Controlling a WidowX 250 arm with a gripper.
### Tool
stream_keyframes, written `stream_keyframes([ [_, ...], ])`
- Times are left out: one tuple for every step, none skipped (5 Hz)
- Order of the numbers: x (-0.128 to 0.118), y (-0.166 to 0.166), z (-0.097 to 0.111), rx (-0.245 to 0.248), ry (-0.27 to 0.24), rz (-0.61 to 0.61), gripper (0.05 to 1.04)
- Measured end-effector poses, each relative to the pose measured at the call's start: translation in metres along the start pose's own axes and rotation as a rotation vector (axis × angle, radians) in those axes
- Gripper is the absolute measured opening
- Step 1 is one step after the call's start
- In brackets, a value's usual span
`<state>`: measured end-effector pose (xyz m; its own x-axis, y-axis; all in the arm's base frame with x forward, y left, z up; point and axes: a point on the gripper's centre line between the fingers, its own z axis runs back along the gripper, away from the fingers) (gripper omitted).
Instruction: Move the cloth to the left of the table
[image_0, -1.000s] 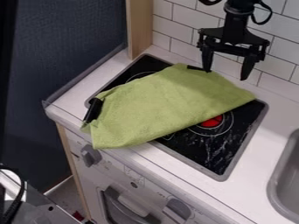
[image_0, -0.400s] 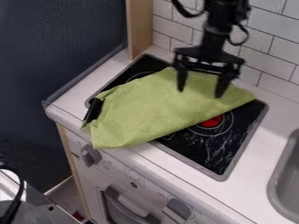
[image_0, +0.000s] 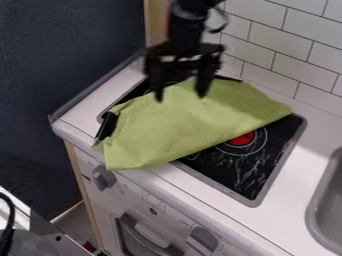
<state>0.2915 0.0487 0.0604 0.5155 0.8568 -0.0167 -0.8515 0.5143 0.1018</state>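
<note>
I am hanging my gripper (image_0: 180, 94) over the far left part of the green cloth (image_0: 180, 125), and I am keeping it parted, with nothing in its grasp. The cloth is lying slantwise across the black stovetop (image_0: 257, 170), covering much of its left side and leaving the red ring (image_0: 242, 138) bare at its near edge. Its near left corner is reaching the front edge of the white counter (image_0: 93, 102), and a black piece (image_0: 107, 126) is showing beside its left edge.

I judge that I am lining up for the grasp; the carry to the left is not yet beginning. The next move is calling for me to carry on left and nearer, sinking to the cloth's left end, pinch a fold and lift just enough to loosen it from the glass. Then I am wanting a slow draw toward the left strip of counter, beside the dark panel (image_0: 67, 50). I am expecting the cloth to bunch and trail, so a shallow pinch could be slipping, and the black piece could be catching it.
</note>
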Motion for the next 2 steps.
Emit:
stream_keyframes([
  [0.004, 0.037, -0.019, -0.008, 0.065, 0.175, 0.999],
  [0.005, 0.061, -0.037, -0.001, 0.089, 0.217, 0.999],
])
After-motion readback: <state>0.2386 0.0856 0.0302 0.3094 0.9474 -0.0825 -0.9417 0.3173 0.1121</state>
